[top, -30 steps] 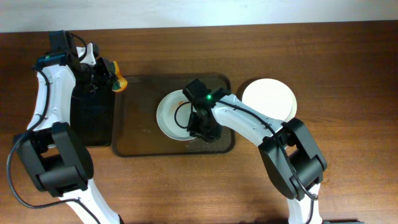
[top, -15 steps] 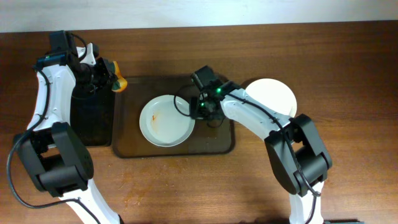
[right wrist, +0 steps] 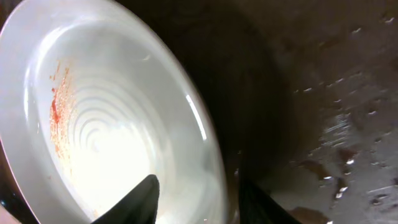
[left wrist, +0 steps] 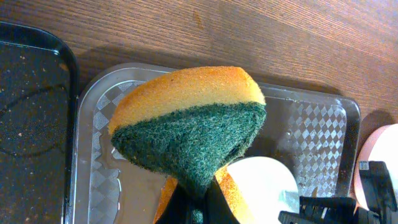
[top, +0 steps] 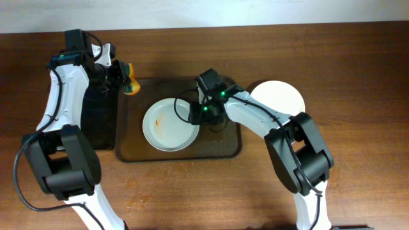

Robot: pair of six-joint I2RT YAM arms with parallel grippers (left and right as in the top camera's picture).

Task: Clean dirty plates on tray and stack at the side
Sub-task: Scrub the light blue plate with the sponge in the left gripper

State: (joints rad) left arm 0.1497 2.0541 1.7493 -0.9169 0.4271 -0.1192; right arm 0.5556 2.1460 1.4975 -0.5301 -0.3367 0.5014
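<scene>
Left claw clamped on the sponge above the far-left corner of the tray; right claw, jaws apart, straddles the right rim of the smeared plate

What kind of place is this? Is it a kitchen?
Probably a dishwashing practice table, not a real kitchen: a wooden table, a sauce-smeared white plate on a brown tray, and a yellow-and-green scrubbing sponge.

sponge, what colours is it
The sponge is orange with a dark green scrub face; left wrist view.
</scene>
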